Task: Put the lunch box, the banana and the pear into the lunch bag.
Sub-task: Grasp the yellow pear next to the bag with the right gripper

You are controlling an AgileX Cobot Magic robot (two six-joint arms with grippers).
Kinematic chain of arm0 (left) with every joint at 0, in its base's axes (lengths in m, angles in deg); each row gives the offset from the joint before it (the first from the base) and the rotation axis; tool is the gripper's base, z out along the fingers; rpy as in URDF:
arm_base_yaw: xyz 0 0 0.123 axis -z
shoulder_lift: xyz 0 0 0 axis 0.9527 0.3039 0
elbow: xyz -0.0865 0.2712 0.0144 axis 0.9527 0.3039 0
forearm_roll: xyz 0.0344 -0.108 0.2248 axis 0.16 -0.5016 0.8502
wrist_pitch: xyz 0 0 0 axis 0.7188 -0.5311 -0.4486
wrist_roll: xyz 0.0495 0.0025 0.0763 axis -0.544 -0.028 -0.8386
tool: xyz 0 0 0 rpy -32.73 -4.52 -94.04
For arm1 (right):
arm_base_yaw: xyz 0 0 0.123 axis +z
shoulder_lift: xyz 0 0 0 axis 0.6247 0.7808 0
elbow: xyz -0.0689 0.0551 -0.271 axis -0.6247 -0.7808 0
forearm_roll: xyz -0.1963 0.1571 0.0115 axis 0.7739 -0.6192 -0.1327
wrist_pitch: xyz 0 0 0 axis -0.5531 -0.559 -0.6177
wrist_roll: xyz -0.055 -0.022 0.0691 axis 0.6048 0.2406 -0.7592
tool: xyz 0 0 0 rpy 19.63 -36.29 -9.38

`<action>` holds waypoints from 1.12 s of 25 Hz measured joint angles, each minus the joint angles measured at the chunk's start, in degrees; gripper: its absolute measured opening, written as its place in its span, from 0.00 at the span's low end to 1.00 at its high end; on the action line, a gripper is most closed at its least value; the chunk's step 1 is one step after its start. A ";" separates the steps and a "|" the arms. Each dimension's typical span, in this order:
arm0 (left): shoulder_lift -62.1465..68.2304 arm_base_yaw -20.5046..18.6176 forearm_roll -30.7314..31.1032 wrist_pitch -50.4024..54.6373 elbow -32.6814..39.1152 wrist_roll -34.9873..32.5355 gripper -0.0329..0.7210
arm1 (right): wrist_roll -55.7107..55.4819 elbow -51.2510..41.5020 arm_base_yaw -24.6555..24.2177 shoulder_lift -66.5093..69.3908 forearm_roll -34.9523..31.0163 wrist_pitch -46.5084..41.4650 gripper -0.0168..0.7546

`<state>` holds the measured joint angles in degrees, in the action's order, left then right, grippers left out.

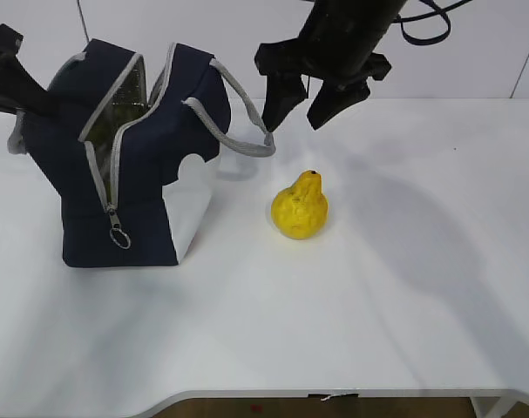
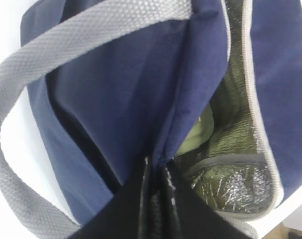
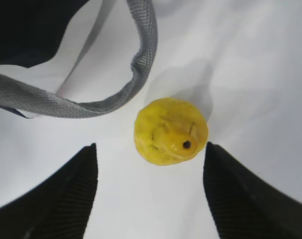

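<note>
below the right gripper, whose jaws hang spread and empty, the pear stands upright on the worktop, stem pointing up at the wrist camera, long axis vertical. descend centred so both fingers straddle its widest belly, then squeeze gently. left gripper is clenched on the lunch bag edge, holding the mouth open beside the pear.

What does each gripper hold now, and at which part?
The left gripper is shut on the lunch bag, pinching the fabric edge beside its opening. The right gripper is open above the pear, holding nothing.
</note>
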<state>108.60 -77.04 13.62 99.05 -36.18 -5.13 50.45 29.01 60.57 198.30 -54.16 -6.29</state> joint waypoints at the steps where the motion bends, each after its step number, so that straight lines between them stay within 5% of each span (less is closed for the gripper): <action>1: 0.00 0.00 0.33 0.00 0.00 0.00 0.06 | 0.00 -0.43 0.11 0.00 0.86 0.00 0.71; 6: 0.00 0.00 1.97 0.10 0.00 0.04 0.06 | 0.00 -0.56 0.46 0.47 6.53 0.00 0.70; 28: 0.00 0.00 2.87 0.10 0.00 0.04 0.06 | 0.00 -0.56 0.46 9.92 10.27 0.42 0.70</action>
<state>108.60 -77.04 16.48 99.15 -36.18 -5.09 50.45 28.46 61.03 208.21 -43.89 -5.87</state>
